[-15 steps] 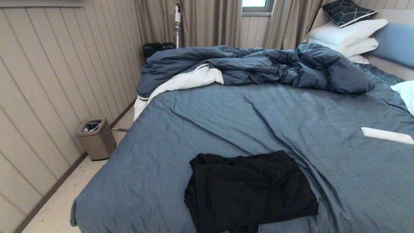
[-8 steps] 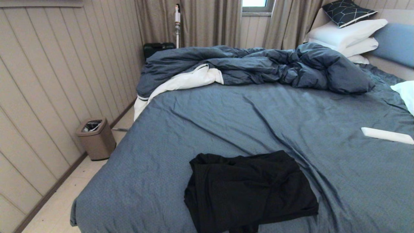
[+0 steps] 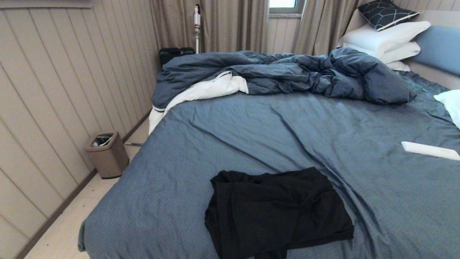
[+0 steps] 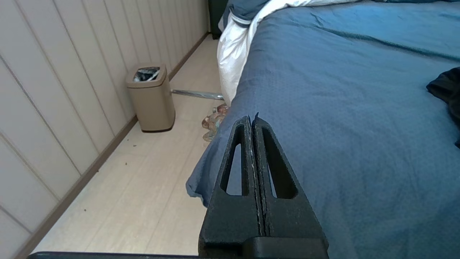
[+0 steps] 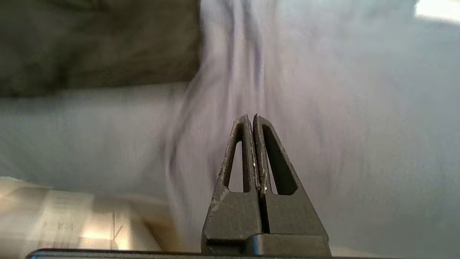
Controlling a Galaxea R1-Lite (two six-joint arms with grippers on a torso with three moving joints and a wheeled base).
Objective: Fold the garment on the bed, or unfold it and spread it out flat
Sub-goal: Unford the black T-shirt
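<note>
One garment (image 3: 276,212), one bed (image 3: 251,136), one duvet (image 3: 287,73), four pillows (image 3: 386,36), one bin (image 3: 107,154), two grippers (image 4: 252,120).

A bedroom in a home, plainly; the wide bed (image 3: 251,136) in its slate-blue sheet fills the head view; a rumpled dark duvet (image 3: 287,73) with white lining is heaped at twelve o'clock; white pillows (image 3: 386,39) are stacked at two o'clock against a blue padded headboard (image 3: 440,46), a patterned dark cushion (image 3: 386,12) on top; beige curtains (image 3: 222,23) hang beside a small window (image 3: 284,4); panelled walls (image 3: 54,90) run along nine o'clock, a little tan waste bin (image 3: 106,154) on the pale floor (image 3: 68,230) below them.
</note>
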